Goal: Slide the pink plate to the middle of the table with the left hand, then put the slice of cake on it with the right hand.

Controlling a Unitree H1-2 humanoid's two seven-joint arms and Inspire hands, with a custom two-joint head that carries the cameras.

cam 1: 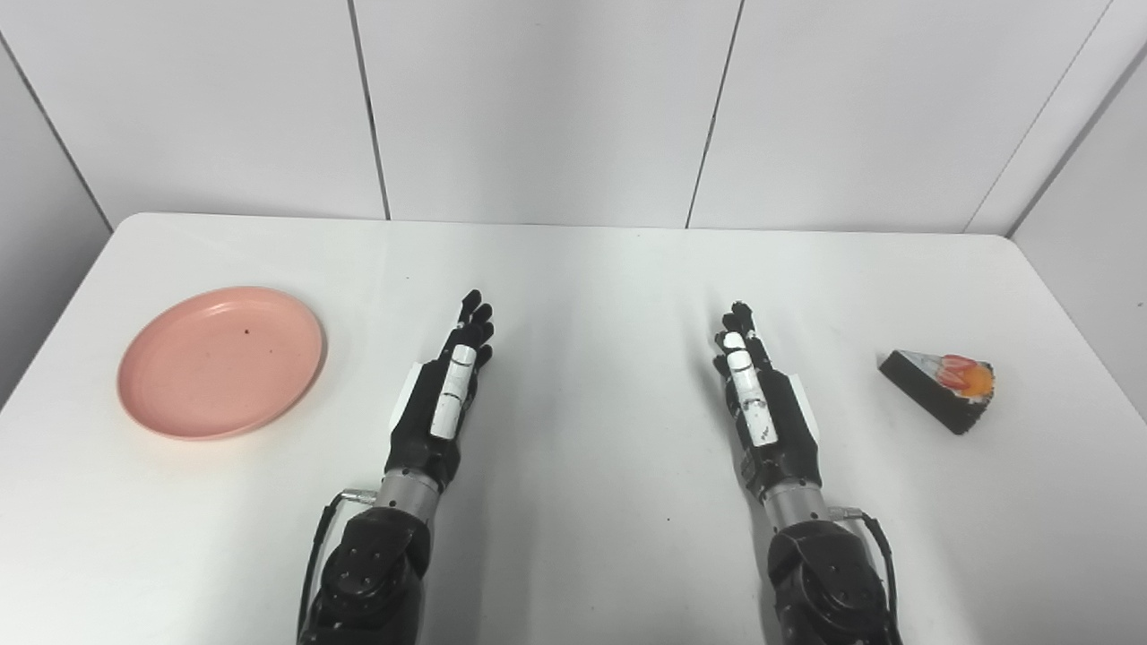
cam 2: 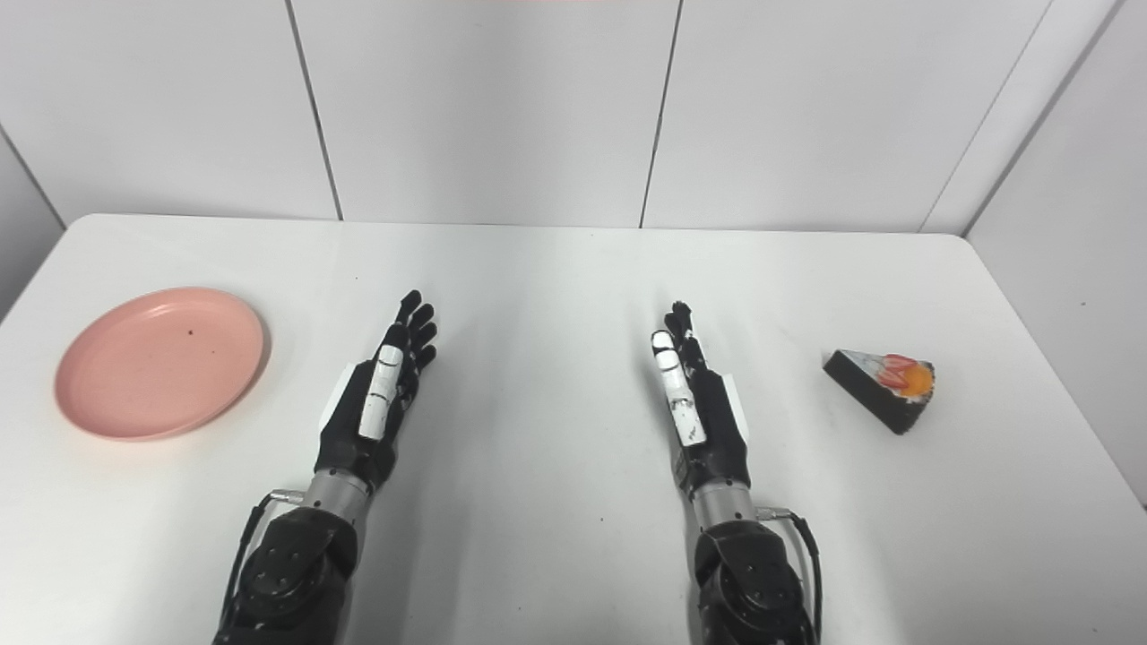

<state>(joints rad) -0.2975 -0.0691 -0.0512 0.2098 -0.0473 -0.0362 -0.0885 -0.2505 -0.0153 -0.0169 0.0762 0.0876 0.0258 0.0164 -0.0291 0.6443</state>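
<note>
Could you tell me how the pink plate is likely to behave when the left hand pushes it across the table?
The pink plate looks shallow and flat-bottomed, so it should probably slide rather than tip. The white table looks smooth, so resistance is likely low. It appears empty, so it may be light and could swivel if the left hand pushes off-centre.

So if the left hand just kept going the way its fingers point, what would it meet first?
Nothing on the table, it seems: the left hand points toward the far edge, passing right of the pink plate. Beyond lies only the wall.
</note>
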